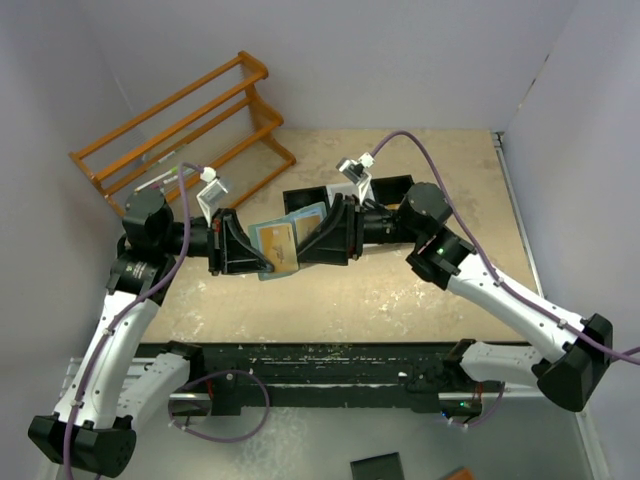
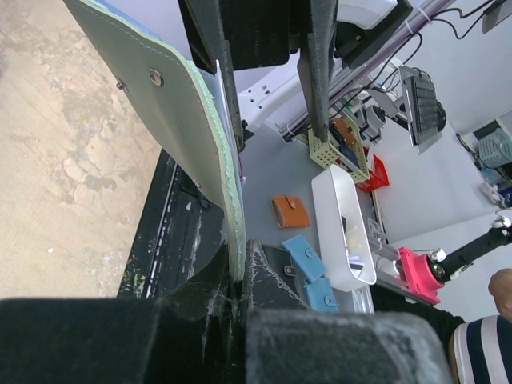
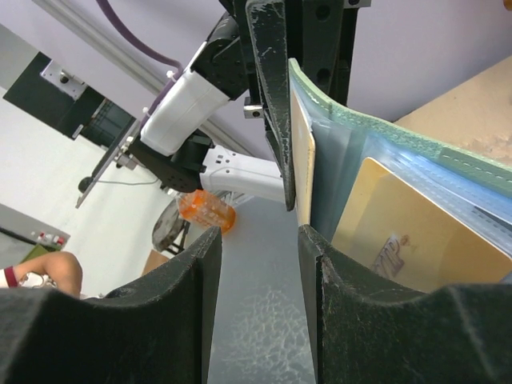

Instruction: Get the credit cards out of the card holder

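Plainly, the muted teal-green bifold card holder hangs open over the table's centre, its nine-o'clock edge clamped tight in the left gripper. Tan plastic credit cards sit in its slots: thin, stiff and slick, best pinched by an exposed edge. Beside the holder the right gripper stands part-open, holding nothing. I cannot make out what the black bin tray at twelve o'clock holds.

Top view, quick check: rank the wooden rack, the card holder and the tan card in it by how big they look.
1. wooden rack: clearly the largest.
2. card holder: spread open, far smaller than the rack.
3. tan card: sits within the holder's outline, so smallest.
No close calls here.
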`<state>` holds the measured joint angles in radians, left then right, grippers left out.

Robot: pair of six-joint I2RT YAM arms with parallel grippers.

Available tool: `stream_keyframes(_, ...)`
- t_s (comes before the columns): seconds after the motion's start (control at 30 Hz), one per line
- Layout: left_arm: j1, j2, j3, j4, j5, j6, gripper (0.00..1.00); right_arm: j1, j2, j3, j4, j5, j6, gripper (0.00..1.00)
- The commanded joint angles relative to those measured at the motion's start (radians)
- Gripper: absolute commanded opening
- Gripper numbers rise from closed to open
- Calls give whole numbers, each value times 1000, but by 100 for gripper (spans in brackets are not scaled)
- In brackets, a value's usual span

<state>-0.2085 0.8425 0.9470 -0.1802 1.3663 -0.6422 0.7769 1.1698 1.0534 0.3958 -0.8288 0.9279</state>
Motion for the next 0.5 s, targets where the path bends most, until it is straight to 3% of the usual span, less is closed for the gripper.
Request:
stream_keyframes(0.0,5,-9,61,61,35,10,0,2,-6,0,37,6,-13,45)
stream_keyframes(0.2,4,-15,64,79,50,-10,0,2,3,-4,19,7,-29,45)
stream_keyframes(0.47,4,-9,63,80,41,-11,0,22,11,-6,93,8,11,36)
